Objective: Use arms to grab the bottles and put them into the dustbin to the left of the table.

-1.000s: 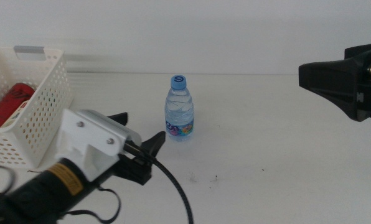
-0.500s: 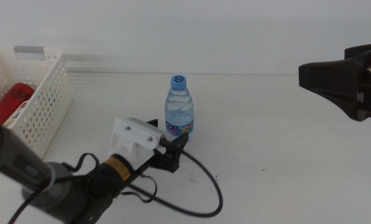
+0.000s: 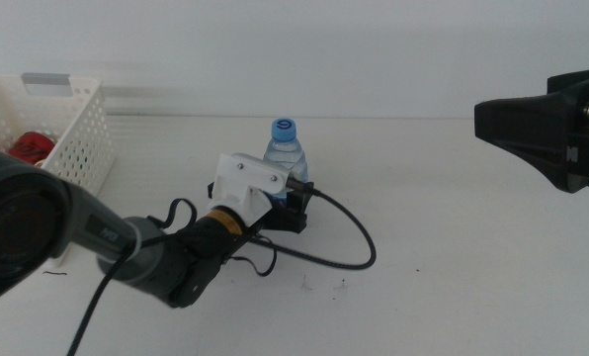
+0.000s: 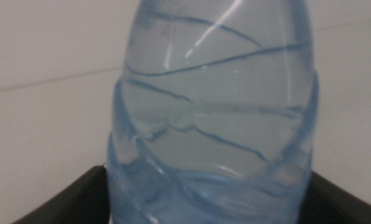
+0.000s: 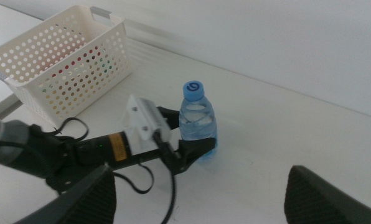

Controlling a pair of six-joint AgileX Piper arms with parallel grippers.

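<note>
One small water bottle (image 3: pixel 286 148) stands upright near the middle of the white table (image 3: pixel 453 247), blue cap (image 3: pixel 285 127) up and its long axis vertical. The left gripper (image 3: pixel 293 210) sits at the bottle's middle with a dark jaw on either side of it; the jaws are spread about the bottle's width, but I cannot tell if they press on it. Well off to the left stands the one white dustbin (image 3: pixel 72 148) with a red can (image 3: pixel 28 148) inside, nothing lies between it and the bottle, and the right gripper (image 3: pixel 546 124) hangs open high at the right, far from both.
</note>
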